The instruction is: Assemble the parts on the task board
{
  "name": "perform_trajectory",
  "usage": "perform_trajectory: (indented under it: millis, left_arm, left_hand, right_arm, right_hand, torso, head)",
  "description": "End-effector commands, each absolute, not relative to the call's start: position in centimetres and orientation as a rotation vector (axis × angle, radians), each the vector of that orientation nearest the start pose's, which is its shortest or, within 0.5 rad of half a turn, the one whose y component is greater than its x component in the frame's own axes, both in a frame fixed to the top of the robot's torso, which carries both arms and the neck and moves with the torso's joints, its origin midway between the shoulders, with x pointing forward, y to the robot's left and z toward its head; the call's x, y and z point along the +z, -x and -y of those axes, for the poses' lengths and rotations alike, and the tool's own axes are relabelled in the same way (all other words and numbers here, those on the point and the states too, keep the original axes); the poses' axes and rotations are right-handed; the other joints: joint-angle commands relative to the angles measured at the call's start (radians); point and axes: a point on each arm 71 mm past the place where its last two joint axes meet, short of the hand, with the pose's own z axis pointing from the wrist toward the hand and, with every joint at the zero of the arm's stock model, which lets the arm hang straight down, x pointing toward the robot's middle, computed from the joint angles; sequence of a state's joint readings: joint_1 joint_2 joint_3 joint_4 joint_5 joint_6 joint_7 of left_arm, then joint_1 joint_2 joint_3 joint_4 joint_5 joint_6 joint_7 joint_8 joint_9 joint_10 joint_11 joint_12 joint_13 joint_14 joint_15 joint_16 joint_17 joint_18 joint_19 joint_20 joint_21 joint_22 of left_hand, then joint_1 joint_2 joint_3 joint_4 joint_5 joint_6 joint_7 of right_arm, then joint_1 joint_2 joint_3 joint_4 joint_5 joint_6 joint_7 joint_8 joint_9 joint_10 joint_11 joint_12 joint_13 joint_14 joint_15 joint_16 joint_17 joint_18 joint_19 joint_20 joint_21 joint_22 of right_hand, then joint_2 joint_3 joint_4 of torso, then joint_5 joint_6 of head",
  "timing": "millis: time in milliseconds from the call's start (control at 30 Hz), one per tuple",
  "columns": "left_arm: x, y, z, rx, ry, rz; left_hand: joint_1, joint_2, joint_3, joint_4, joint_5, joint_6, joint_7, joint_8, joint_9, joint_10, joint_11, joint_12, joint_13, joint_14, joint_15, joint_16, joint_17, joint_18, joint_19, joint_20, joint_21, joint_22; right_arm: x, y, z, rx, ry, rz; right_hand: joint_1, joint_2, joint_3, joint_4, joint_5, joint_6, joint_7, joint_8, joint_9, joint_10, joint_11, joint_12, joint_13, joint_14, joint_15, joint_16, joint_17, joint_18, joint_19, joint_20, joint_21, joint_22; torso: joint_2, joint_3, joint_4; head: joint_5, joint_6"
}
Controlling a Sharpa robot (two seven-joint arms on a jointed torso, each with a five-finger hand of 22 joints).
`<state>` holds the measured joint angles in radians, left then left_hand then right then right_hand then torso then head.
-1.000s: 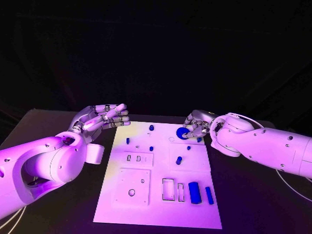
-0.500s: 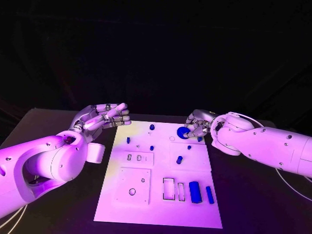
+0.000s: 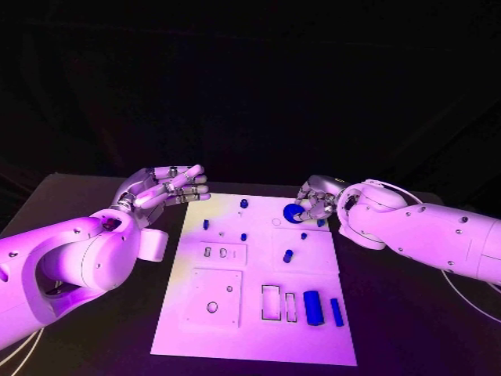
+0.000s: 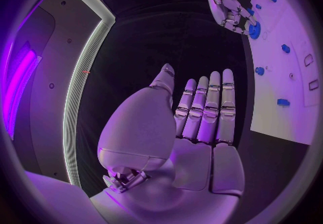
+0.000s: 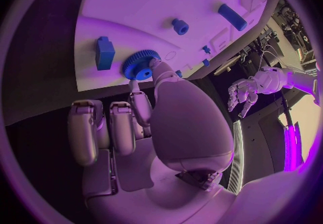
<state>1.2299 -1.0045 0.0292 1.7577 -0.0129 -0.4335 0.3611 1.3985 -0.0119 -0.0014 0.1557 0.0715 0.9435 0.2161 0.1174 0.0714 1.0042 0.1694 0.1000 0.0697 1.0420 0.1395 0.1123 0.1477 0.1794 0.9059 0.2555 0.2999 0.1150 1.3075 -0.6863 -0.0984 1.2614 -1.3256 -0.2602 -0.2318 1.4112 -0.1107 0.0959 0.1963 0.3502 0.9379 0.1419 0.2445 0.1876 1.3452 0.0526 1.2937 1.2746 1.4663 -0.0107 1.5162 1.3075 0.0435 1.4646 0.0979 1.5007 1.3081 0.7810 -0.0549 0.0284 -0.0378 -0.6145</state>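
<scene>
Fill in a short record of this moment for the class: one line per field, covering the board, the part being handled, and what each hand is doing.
Board: white task board lying flat on the black table
Part in hand: blue gear, round and toothed, at the board's far end
Right hand: right hand pinches the gear at the board's surface
Left hand: left hand raised beside the board's far left corner, fingers apart, holding nothing
Other parts: blue bar and thinner blue strip lying near the board's near right corner
</scene>
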Motion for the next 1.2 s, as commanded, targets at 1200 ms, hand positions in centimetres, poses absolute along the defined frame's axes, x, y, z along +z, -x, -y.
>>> perform_trajectory:
  millis: [1200]
  left_arm:
    - [-12.3,-45.8,-22.1,-1.562,1.088,-1.344]
  left_hand:
    - [0.0,0.012,-0.001,-0.003,-0.003,0.002,0.006,-0.004,-0.001,0.002,0.008,-0.004,-0.001,-0.007,0.001,-0.005,0.002,0.004,-0.008,-0.002,-0.003,-0.002]
  right_arm:
    - [-13.7,-51.8,12.5,0.513,0.174,-1.415]
  right_hand:
    - [0.022,0.014,0.083,-0.013,-0.026,0.065,-0.024,0.0,0.014,0.037,-0.017,0.035,0.04,0.085,-0.021,0.011,0.174,-0.031,0.073,-0.018,0.035,0.221]
  torso:
    - [0.001,0.0005,0.0047]
  head:
    - [0.003,0.007]
